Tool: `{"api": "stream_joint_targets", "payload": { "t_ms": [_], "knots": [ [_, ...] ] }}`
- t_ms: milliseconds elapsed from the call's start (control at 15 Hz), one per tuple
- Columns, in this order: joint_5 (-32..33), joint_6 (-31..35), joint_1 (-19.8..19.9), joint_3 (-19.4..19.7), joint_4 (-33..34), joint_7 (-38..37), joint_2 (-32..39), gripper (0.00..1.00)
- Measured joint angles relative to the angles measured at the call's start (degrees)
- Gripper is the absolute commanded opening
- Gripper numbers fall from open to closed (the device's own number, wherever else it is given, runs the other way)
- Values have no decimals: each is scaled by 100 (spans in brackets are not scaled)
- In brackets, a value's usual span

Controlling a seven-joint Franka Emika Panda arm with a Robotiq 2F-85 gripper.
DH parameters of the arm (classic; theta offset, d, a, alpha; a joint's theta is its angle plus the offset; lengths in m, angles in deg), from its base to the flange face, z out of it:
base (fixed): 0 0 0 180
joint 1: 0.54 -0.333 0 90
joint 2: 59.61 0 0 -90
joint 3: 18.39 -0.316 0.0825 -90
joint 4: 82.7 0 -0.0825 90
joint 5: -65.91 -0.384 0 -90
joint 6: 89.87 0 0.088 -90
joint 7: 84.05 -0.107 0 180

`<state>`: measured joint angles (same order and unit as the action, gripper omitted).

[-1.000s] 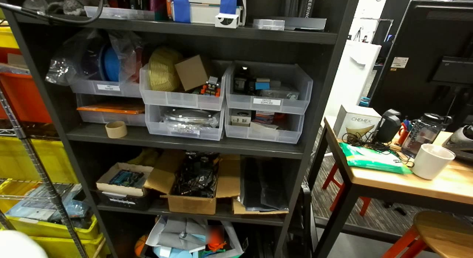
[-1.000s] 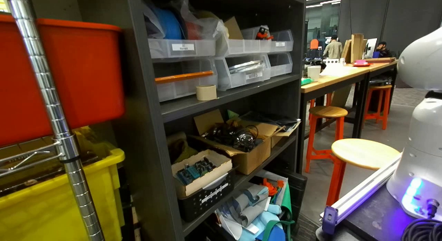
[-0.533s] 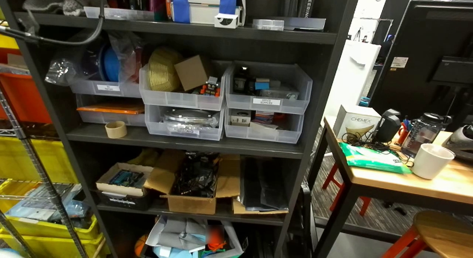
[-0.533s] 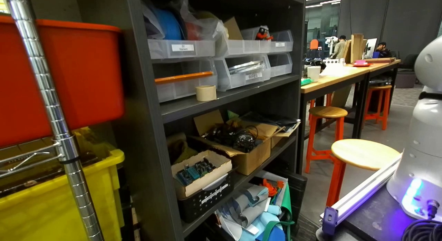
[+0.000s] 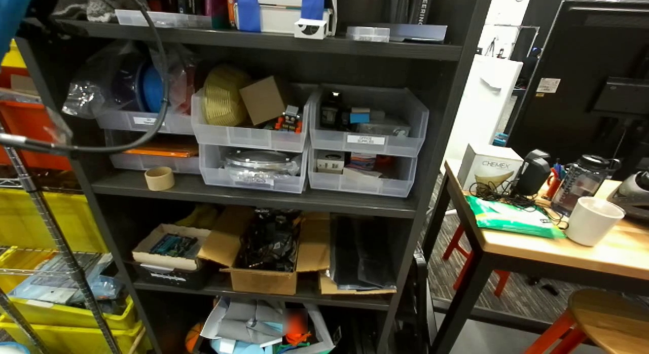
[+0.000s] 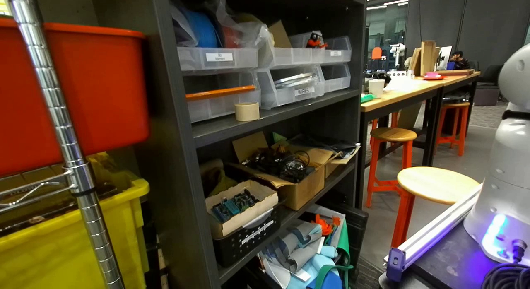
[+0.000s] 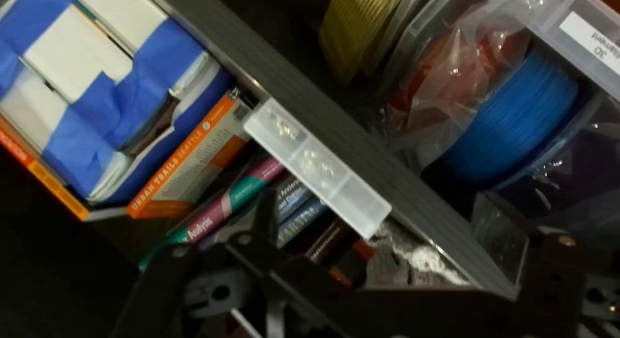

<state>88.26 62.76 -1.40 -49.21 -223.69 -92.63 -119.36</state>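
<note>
Pincer (image 7: 382, 222) wide, fingers well apart, up at the upper dark-grey shelf (image 7: 339, 125). Nearest: clear plastic divided case (image 7: 317, 168), lying along that shelf's front edge, ahead of a purple-and-teal-spined book (image 7: 227, 202). Grey-and-white knitted plush (image 7: 421, 260) just beside the case. Can't tell if a finger touches either. Blue filament spool (image 7: 513, 120) sits one level down.

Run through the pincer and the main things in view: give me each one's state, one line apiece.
Pincer: open
Compartment case: partly filled; open or shut, cannot tell
Book stack: banded in blue
Cardboard box: open
Tan ring: lying flat
Water bottle: upright, capped
White mug: upright
Arm's base light: lit blue
</note>
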Motion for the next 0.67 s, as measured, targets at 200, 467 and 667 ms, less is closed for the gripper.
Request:
{"api": "stream_joint_targets", "payload": {
  "t_ms": [200,467,667],
  "knots": [
    [-3,273,241,-30,-603,-323,-261,100],
    [-56,716,650,-107,-1209,-708,-419,100],
    [-133,1009,981,-214,-1453,-786,-432,100]
  ]
}}
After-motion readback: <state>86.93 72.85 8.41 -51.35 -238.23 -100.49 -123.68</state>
